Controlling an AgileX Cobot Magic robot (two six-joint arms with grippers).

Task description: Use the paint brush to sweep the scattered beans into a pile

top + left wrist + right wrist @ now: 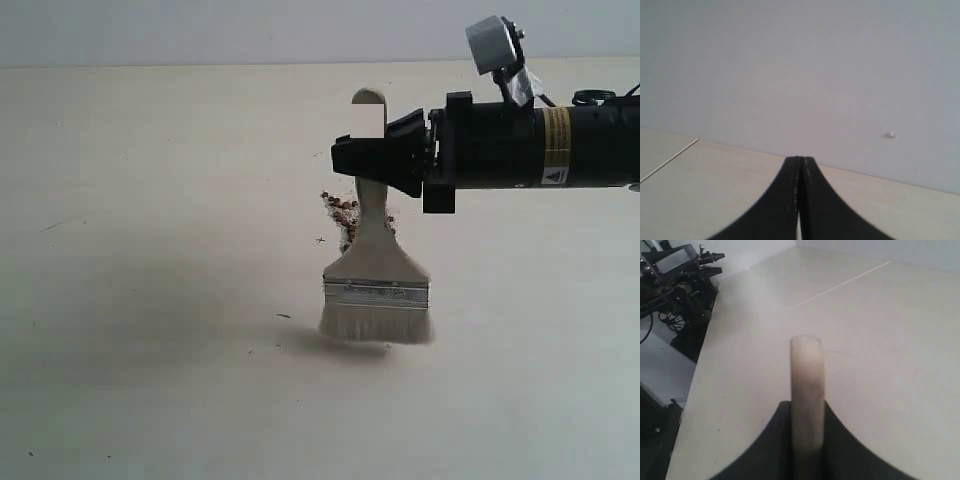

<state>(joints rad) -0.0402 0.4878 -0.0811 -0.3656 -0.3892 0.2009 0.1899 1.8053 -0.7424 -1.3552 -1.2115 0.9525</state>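
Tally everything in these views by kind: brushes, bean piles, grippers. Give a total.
paint brush: 1
pile of beans: 1, partly hidden behind the brush
grippers: 2 (right gripper, left gripper)
Total: 4

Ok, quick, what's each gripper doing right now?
Left gripper: closed, holding nothing.
Right gripper: closed on the paint brush handle.

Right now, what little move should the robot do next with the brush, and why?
Probably move the brush over beside the beans. Its bristles are away from them, nearer the camera, so they can't push any beans yet.
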